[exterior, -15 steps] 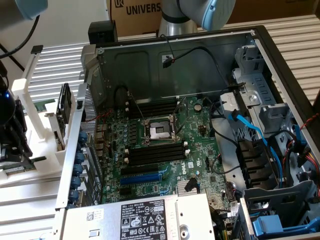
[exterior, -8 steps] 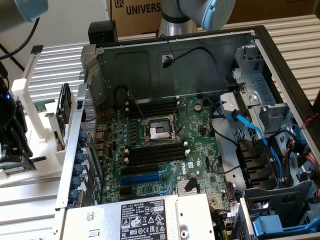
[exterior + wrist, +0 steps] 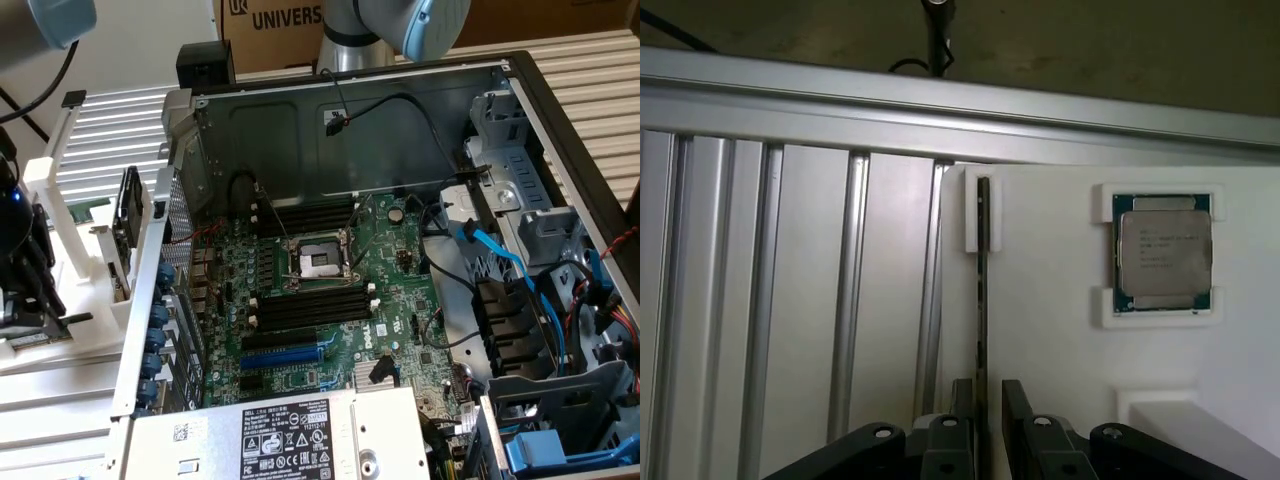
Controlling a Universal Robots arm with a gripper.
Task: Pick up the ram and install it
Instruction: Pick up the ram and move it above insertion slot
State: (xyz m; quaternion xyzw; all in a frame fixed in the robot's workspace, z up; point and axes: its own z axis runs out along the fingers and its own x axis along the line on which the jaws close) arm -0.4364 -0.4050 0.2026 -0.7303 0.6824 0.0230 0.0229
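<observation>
On the slatted metal table [image 3: 760, 300], your white holder [image 3: 1040, 300] stands the ram [image 3: 983, 280] on edge, so it sits between your pincer [image 3: 987, 392], whose fingers [image 3: 962, 400] are only a little apart.

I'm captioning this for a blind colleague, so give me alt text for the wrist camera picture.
The open gripper straddles the ram, seen edge-on and standing in a white holder, a jaw on each side. A square silver processor sits in its own cradle on that holder, which rests on a ribbed aluminium table.

Thin dark ram [image 3: 983, 290] on edge, upright in white holder [image 3: 1050, 330]
</observation>
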